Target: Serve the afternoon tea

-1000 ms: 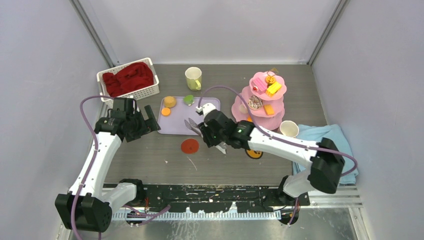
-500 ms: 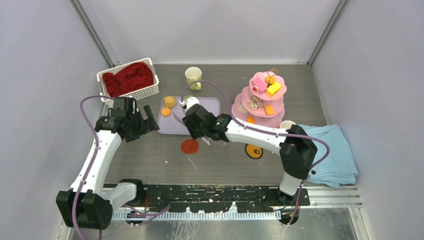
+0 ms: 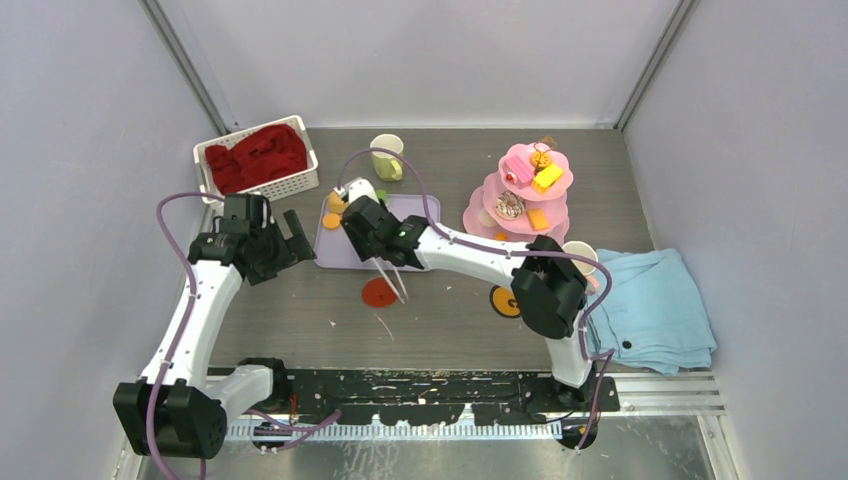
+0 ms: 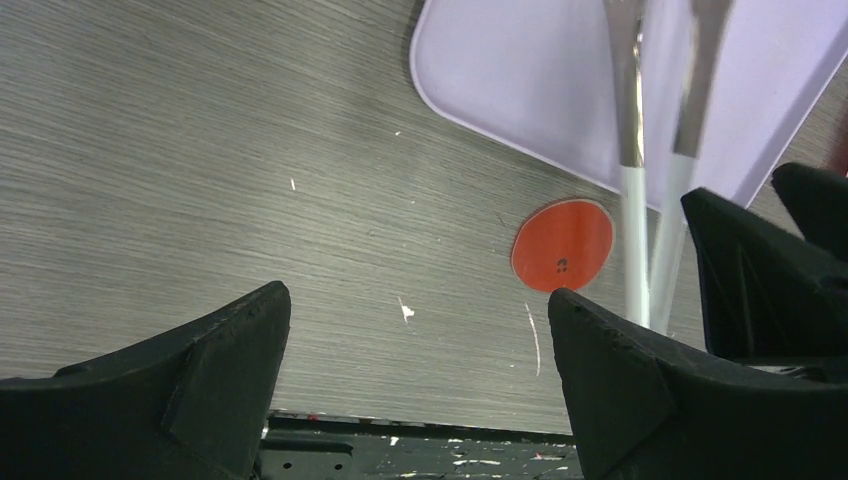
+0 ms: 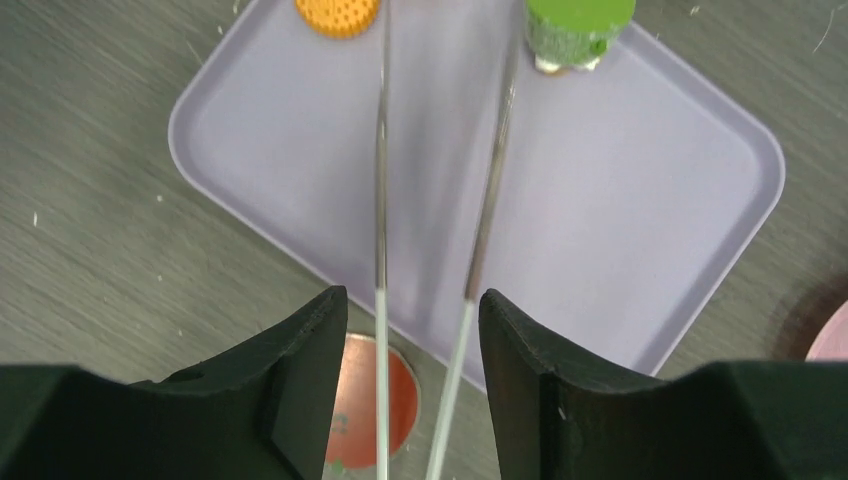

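Right fingers clamp white-handled metal tongs above the lilac plastic tray. The green-topped toy pastry looks light and likely needs pinching across its sides. Left fingers gape wide.

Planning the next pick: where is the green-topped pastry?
In the right wrist view, the green-topped pastry sits at the purple tray's far edge, right of the orange pastry, just beyond the tongs' right blade.

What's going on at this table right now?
The right gripper holds white-handled metal tongs, open, over a lavender rectangular tray, pointing between a round orange pastry and a green-topped pastry. The left gripper hovers open and empty beside the tray. A pink three-tier stand already carries several sweets.
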Robot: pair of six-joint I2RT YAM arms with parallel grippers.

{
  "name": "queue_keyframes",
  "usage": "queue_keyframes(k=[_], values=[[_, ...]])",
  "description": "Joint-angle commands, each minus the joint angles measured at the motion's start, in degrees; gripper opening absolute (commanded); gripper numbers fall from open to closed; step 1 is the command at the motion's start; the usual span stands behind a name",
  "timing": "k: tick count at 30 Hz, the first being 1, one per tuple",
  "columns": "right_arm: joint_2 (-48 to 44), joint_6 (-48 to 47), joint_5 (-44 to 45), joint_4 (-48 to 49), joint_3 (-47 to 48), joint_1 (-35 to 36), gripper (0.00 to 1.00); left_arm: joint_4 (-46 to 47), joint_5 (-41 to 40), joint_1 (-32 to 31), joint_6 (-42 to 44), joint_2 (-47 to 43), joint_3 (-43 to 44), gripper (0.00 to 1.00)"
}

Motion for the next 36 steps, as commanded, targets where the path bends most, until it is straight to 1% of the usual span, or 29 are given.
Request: queue_keyframes(k=[1, 5, 10, 17, 22, 26, 29, 36], values=[[2.0, -1.2, 3.5, 3.5, 5.9, -0.1, 0.56, -0.6, -0.9, 0.5, 0.9, -1.3, 2.3, 1.00], [3.4, -0.8, 3.3, 3.0, 7.3, -0.2, 0.57, -1.1, -1.1, 0.7, 1.3, -2.0, 2.4, 1.00], [1.4, 0.2, 3.3, 3.5, 4.2, -0.6, 0.57, -0.9, -0.9, 0.9, 1.3, -2.3, 1.8, 1.00], [-8.4, 4.7, 2.4, 7.8, -9.8, -0.9, 0.57, -0.6, -0.3, 0.9, 1.6, -2.7, 1.2, 1.00], [-13.0, 9.0, 1.5, 9.7, -17.9, -1.0, 0.61, 0.3, 0.8, 0.9, 1.2, -2.9, 0.5, 1.00], [-12.9, 11.3, 0.3, 10.4, -20.7, -0.9, 0.61, 0.4, 1.7, 0.9, 1.0, -3.0, 0.2, 1.00], [-11.3, 11.9, -0.6, 11.4, -21.0, -1.0, 0.61, 0.1, 1.7, 0.9, 1.0, -3.4, 0.2, 1.00], [-6.4, 12.2, -0.6, 12.4, -19.6, -1.5, 0.53, -0.8, 1.3, 0.9, 1.3, -4.7, 0.4, 1.00]])
